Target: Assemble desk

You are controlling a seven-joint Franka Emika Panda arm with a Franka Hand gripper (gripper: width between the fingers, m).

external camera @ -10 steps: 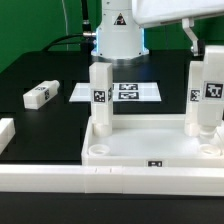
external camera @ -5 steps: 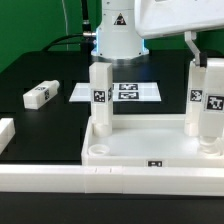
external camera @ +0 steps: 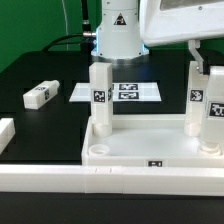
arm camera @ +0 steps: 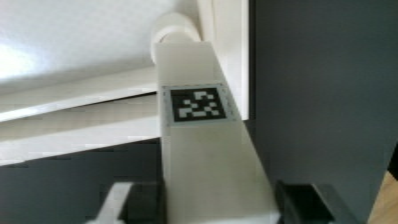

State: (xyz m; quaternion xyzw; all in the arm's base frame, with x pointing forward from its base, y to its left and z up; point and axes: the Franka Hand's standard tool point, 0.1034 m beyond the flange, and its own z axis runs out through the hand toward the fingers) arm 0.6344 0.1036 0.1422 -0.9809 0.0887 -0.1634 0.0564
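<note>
The white desk top (external camera: 150,150) lies near the front with its raised rim up. One square leg (external camera: 100,95) stands upright in its far corner socket on the exterior view's left. A second tagged leg (external camera: 212,105) stands at the far corner on the exterior view's right, and my gripper (external camera: 208,62) is shut on the upper end of a third leg, at the near corner on that side. In the wrist view that leg (arm camera: 201,120) runs down between my dark fingers (arm camera: 313,204) to the desk top's corner (arm camera: 80,100); my gripper (arm camera: 217,208) clamps it from both sides. Whether it sits fully in the socket is hidden.
A loose tagged leg (external camera: 39,95) lies on the black table at the exterior view's left. The marker board (external camera: 125,92) lies flat behind the desk top, before the arm's base (external camera: 118,40). A long white rail (external camera: 110,182) runs along the front, another piece (external camera: 5,133) at the left.
My gripper has come down with the near leg on the exterior view's right, lowering it toward the corner of the desk top. Nothing else has moved.
</note>
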